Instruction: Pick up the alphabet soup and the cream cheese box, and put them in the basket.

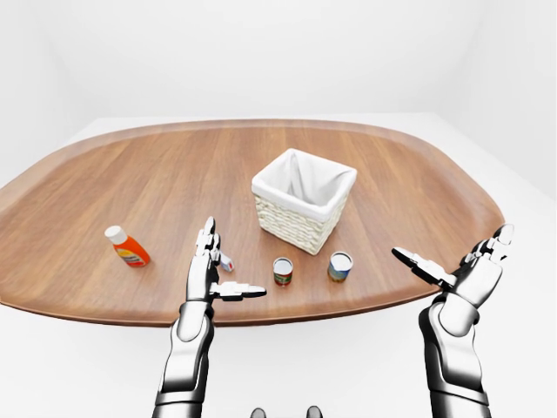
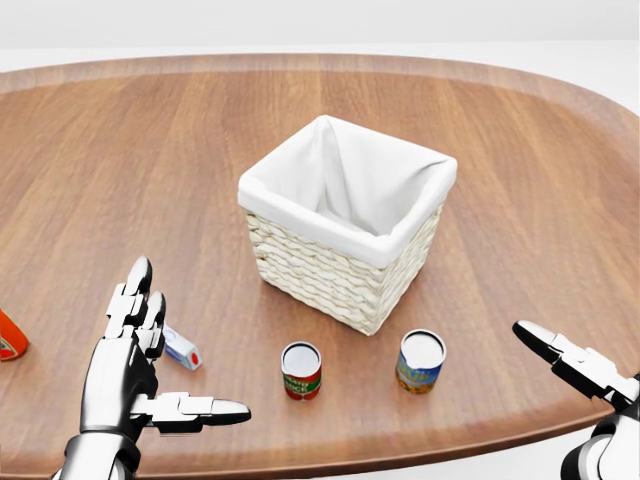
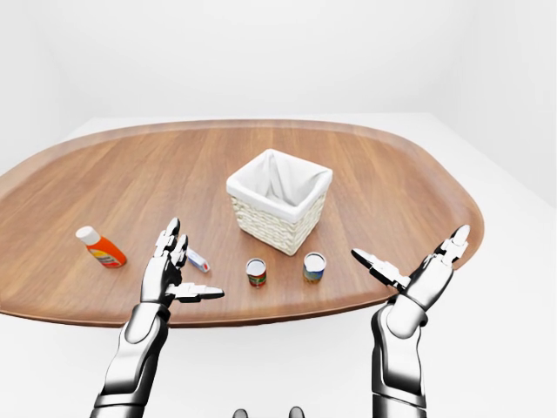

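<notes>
Across white room, wooden table (image 1: 130,174) bears basket (image 1: 300,228).

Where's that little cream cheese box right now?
In the head view the cream cheese box lies on the table at lower left, just right of the left hand and left of the red-labelled can.

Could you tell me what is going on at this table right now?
Nothing is being handled yet. The left robot hand and right robot hand are both open and empty near the table's bottom edge. The red-labelled can, the blue-labelled can and the small box sit on the wood outside the white-lined basket. An orange bottle lies further left.
</notes>
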Motion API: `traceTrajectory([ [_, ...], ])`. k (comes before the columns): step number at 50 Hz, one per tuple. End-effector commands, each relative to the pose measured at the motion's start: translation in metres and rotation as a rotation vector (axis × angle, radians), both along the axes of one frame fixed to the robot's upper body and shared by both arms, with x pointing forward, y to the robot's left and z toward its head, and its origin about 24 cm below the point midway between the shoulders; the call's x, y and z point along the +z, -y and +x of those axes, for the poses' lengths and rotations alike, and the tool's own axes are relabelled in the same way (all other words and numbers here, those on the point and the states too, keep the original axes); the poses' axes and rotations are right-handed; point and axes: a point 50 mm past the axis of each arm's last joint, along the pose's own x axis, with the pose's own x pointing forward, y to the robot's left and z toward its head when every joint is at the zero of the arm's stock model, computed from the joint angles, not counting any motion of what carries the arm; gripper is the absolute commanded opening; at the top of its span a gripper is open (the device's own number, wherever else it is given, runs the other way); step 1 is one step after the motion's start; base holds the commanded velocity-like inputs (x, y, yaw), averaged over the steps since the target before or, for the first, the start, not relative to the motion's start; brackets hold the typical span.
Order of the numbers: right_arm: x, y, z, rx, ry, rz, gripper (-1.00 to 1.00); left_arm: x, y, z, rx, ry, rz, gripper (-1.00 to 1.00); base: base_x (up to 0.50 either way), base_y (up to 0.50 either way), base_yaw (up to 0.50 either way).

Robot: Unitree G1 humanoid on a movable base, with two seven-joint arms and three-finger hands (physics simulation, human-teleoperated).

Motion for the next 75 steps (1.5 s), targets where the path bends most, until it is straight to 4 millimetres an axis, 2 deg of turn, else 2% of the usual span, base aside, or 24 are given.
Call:
traceTrajectory([
  [1,-0.0005,-0.0003,0.0007,0.002,-0.002,-0.002,1.0,0.0,0.0,0.0,0.0,0.0,0.0,1.0,0.14,0.0,0.0],
  [75,-0.0009,0.0007,0.0011,0.0,-0.008,0.014,1.0,0.0011,0.0,-0.0007,0.002,-0.001,0.0,1.0,0.13,0.0,0.0],
])
